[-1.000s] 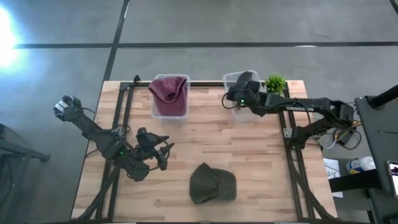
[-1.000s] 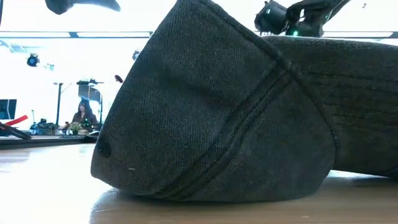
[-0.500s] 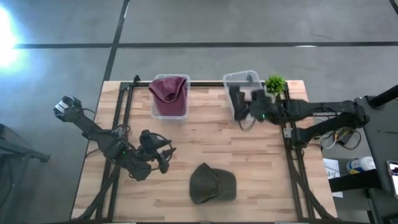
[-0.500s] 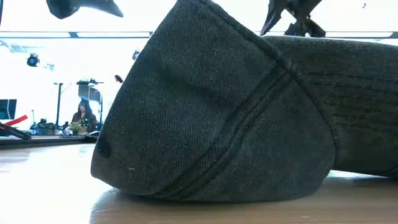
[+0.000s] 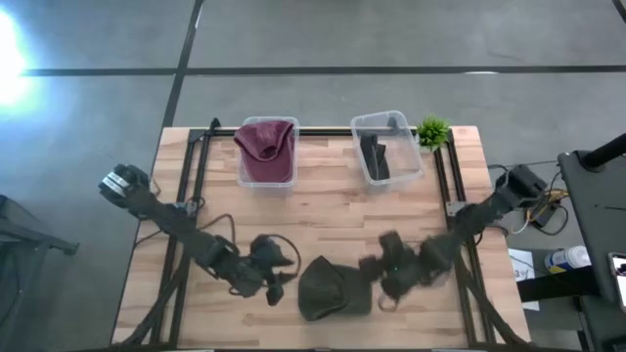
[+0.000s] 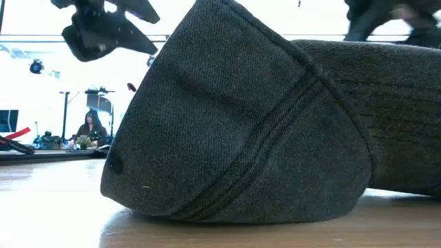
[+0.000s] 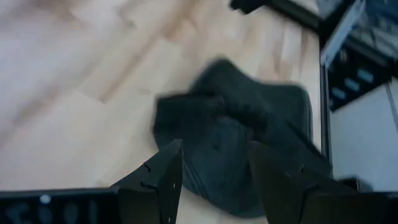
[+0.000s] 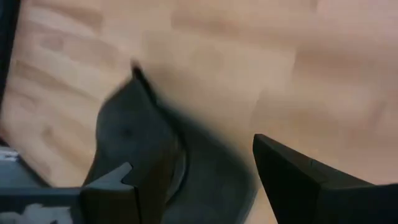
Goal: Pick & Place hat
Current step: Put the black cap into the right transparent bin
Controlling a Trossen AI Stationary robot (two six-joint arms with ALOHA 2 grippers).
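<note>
A dark grey cap (image 5: 333,289) lies crown up on the wooden table near its near edge, and it fills the low view (image 6: 241,124). My left gripper (image 5: 281,279) is open just left of the cap; in the left wrist view its fingers (image 7: 214,180) point at the cap (image 7: 236,143). My right gripper (image 5: 377,274) is open just right of the cap, which shows between its fingers (image 8: 205,180) in the right wrist view (image 8: 143,143). No touch shows at either gripper.
Two clear bins stand at the far edge. One holds a maroon cap (image 5: 266,150), the other a dark item (image 5: 377,154). A small green plant (image 5: 432,131) stands beside the right bin. Black rails (image 5: 460,244) run along both table sides. A person sits far off (image 6: 91,124).
My right arm has swung from the far right bin toward the near edge and come down at the cap's right side. My left gripper has moved toward the near edge and right, up to the cap's left side. The cap has stayed in place.
</note>
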